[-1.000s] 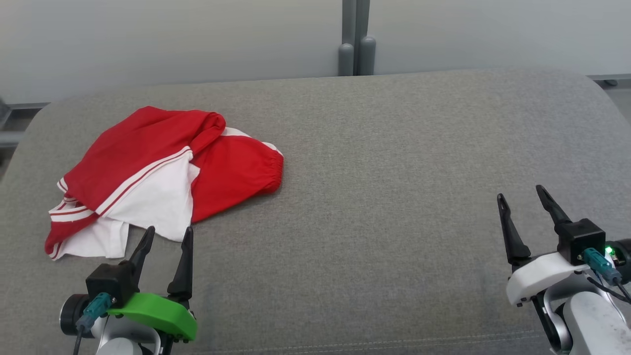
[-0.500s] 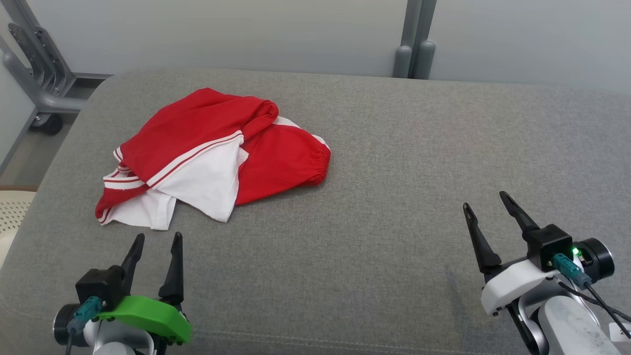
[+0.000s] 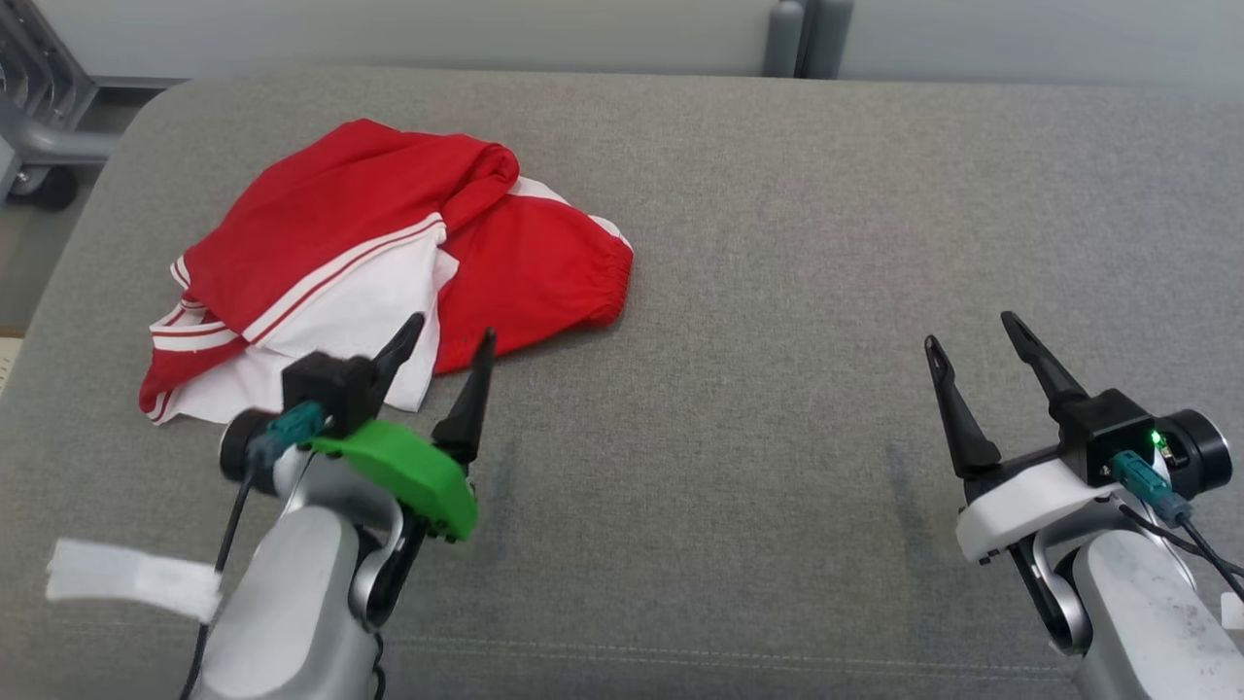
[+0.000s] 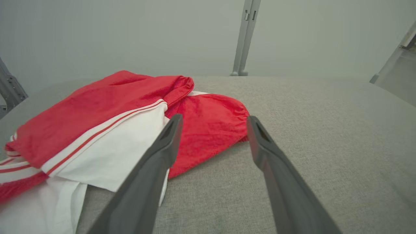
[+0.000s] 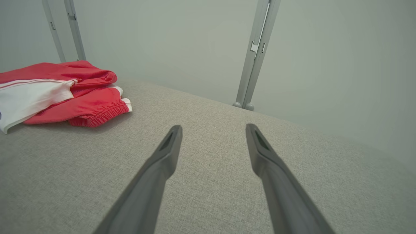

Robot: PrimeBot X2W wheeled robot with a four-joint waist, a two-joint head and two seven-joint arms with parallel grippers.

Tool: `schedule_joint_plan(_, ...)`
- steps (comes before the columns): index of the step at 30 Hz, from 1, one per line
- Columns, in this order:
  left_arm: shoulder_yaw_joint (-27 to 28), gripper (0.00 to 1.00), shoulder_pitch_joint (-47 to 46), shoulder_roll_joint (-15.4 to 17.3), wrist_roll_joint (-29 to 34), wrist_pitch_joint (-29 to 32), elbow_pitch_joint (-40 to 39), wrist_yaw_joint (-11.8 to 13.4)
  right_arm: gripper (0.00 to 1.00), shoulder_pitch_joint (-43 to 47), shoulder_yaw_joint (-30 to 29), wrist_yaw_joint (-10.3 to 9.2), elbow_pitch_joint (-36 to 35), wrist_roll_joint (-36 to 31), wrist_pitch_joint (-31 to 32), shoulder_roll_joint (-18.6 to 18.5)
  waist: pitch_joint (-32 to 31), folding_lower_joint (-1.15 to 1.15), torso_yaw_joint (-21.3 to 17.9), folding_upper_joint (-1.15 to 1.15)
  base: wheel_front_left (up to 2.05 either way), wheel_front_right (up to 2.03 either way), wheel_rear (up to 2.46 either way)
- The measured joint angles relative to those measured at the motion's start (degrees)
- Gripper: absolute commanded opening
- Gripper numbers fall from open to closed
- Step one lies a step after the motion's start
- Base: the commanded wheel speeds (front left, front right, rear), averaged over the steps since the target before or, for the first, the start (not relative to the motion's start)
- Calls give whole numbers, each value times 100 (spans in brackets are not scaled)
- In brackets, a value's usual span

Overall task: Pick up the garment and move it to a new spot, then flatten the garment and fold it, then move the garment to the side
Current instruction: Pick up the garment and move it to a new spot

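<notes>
A red and white garment (image 3: 389,253) lies crumpled at the back left of the grey cushioned surface (image 3: 777,292). My left gripper (image 3: 449,335) is open at the garment's near edge, its fingertips over the white panel and the red elastic part. In the left wrist view the garment (image 4: 97,130) spreads to the left and ahead of the left gripper (image 4: 213,118), whose jaws hold nothing. My right gripper (image 3: 967,329) stands open over bare fabric at the right, far from the garment (image 5: 58,94), which lies at the far left in the right wrist view, beyond the right gripper (image 5: 213,126).
A grey post (image 3: 797,39) stands behind the surface's far edge against a pale wall. A metal frame on a wheel (image 3: 39,146) stands off the back left corner. A white tag (image 3: 131,578) hangs from my left forearm.
The head camera has tilted down. My left arm has reached forward and to the right, bringing its open fingers up to the garment's near edge. The right gripper stays open but has moved a short way.
</notes>
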Motion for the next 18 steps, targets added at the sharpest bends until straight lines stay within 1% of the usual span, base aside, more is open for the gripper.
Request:
schedule_joint_plan(2, -160, 100, -294, -32, -77, 332, 110, -2, 100, -91, 15, 5, -21, -25, -11, -4, 143, 0, -25, 0, 0, 0, 0)
schedule_joint_plan(4, -264, 100, -531, -32, -86, 660, 281, -2, 100, -185, 49, 55, -44, -27, -11, -7, 291, 0, -56, 0, 0, 0, 0)
schedule_joint_plan(8, -157, 100, -956, -44, -318, 1196, 638, -2, 100, -428, 123, 103, -79, -88, -12, 0, 588, 0, -148, 0, 0, 0, 0)
schedule_joint_plan(13, 81, 100, -1517, -51, -385, 1448, 958, -2, 100, -656, 135, 105, -90, -119, -12, 22, 900, 0, -349, 0, 0, 0, 0)
schedule_joint_plan(18, 151, 100, -1920, -56, -389, 1650, 1258, -2, 100, -740, 133, 104, -92, -120, -12, 53, 1154, 0, -585, 0, 0, 0, 0)
